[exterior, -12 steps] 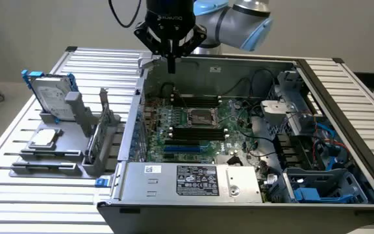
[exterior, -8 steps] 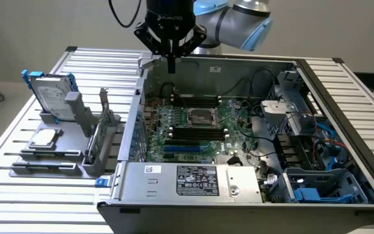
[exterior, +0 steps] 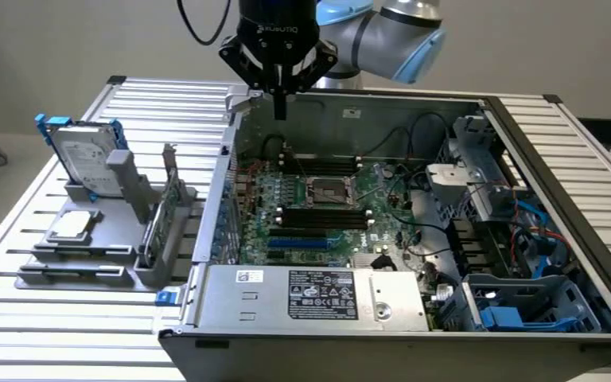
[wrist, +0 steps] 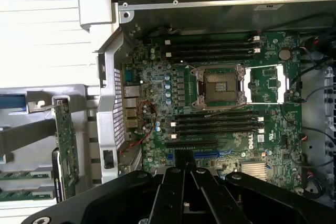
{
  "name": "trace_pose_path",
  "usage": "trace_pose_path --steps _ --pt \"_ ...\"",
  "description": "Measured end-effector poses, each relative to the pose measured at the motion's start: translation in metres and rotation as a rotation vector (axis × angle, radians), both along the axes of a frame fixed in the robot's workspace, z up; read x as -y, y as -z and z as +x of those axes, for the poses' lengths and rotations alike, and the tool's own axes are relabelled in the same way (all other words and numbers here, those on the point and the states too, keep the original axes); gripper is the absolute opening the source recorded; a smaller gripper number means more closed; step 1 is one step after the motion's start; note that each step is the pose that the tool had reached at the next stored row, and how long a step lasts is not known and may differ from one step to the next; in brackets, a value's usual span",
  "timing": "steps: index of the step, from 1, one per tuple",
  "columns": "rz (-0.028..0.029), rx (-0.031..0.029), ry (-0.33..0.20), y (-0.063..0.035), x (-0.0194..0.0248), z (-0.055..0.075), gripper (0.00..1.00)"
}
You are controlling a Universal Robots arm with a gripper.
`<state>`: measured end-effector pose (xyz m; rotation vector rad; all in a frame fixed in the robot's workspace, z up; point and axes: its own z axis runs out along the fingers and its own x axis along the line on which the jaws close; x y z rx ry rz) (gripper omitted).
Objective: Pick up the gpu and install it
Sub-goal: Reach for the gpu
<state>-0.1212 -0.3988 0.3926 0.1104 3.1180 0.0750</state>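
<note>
**Desk:** What is the arm's hand doing here?

**Photographer:** The black two-fingered gripper (exterior: 280,110) hangs point-down over the inside of the open grey steel computer case (exterior: 391,115). Its fingers are pressed together with nothing between them. From the wrist, the gripper (wrist: 185,156) looks straight down onto the green motherboard (wrist: 157,93).

**Desk:** So the card isn't in hand?

**Photographer:** No. The gpu (exterior: 163,223), a short green-boarded expansion card with a silver end bracket, stands on edge in a grey plastic rack (exterior: 83,256). The rack sits on the slatted metal table (exterior: 29,318), just outside the case wall on the exterior view's left. That puts the card well apart from the gripper.

**Desk:** Why on edge?

**Photographer:** My reading is that the rack holds the gpu (wrist: 67,145) upright so its top edge is free for a pinch from above. The case lies on its side with the panel off, probably so the board's slots face up toward the arm. No card sits in the blue expansion slots (exterior: 300,239).

**Desk:** Anything else on that rack?

**Photographer:** A silver hard drive with blue rails (exterior: 80,151) stands propped at its far end.
</note>
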Motion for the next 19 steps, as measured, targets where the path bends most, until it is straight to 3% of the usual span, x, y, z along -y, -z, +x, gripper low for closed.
trace_pose_path --steps 3,19 --pt "-0.0002 -0.0025 0.000 0.0000 0.0000 -0.003 0.11" --pt "0.0000 -0.0076 0.000 0.0079 0.0000 -0.075 0.11"
